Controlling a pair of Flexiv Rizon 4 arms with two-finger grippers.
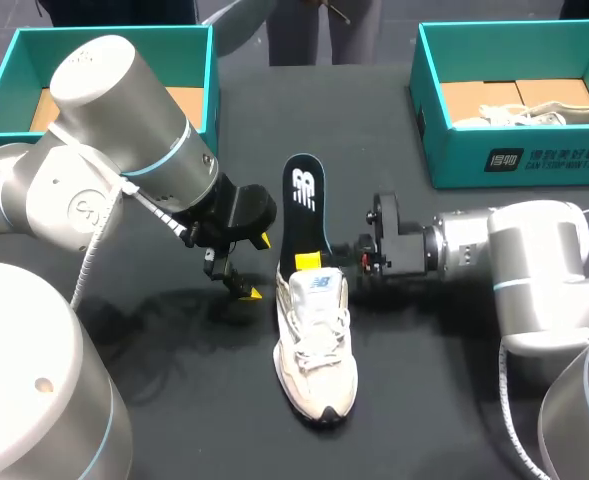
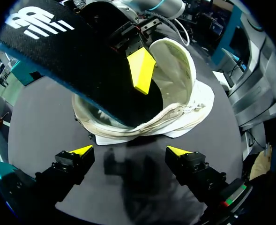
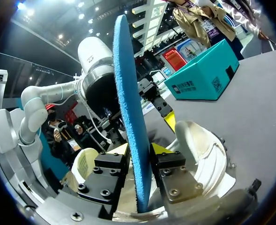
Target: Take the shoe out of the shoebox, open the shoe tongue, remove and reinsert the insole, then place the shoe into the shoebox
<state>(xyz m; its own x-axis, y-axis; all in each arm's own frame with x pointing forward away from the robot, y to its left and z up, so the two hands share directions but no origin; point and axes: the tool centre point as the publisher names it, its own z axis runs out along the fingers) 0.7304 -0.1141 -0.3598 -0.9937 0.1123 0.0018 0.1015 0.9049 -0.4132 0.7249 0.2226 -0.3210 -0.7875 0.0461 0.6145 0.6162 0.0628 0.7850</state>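
Our right hand (image 3: 140, 151) is clamped on the thin, flat insole (image 3: 128, 93), its rough blue face and black face standing upright out of the heel opening of the cream laced shoe (image 1: 314, 350). Our left hand (image 2: 130, 151) hangs with its fingers apart, just left of the heel. The dark tabletop (image 1: 174, 390) lies open on the near side. The teal left shoebox (image 1: 2, 80) and right shoebox (image 1: 514, 165) stand at the far corners.

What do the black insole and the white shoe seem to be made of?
The flat black insole with a white logo looks like foam under a matte fabric top: its blue underside is grainy and porous in the right wrist view. The white lace-up sneaker seems soft textile with smoother panels, leather or synthetic; I cannot tell which.
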